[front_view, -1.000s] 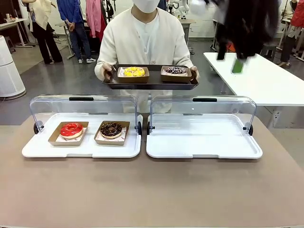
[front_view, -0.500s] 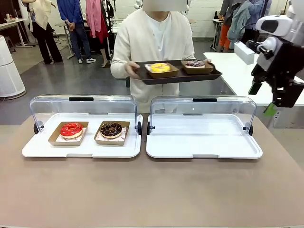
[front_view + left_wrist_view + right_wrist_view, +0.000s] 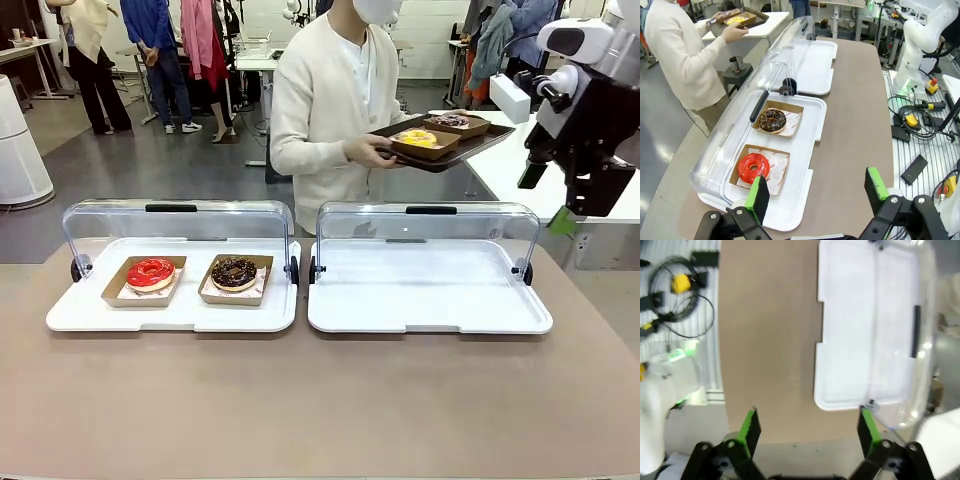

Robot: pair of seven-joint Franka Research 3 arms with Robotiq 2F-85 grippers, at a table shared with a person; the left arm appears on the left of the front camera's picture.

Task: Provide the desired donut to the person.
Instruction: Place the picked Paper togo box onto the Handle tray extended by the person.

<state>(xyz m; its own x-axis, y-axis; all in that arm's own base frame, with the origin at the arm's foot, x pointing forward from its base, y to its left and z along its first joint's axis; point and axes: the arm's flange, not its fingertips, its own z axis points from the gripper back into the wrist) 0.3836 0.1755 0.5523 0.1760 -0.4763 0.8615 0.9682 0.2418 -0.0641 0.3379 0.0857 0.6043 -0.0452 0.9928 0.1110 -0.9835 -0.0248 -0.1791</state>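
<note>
The person in a cream cardigan stands turned toward picture right, holding a dark tray with a yellow donut and a dark sprinkled donut. On the left white display tray lie a red donut and a chocolate donut, each in a brown paper boat. My right gripper hangs open high at the right, above the table's edge. In the left wrist view my left gripper is open above the table, near the red donut and the chocolate donut. Which donut is desired I cannot tell.
The right display tray holds nothing, its clear lid raised; from above the tray lies ahead of my right gripper. A white side table stands at the right. Other people stand far back left.
The person has turned and carried the dark tray toward picture right, over the side table. My right arm swung in and has settled at the upper right, still open.
</note>
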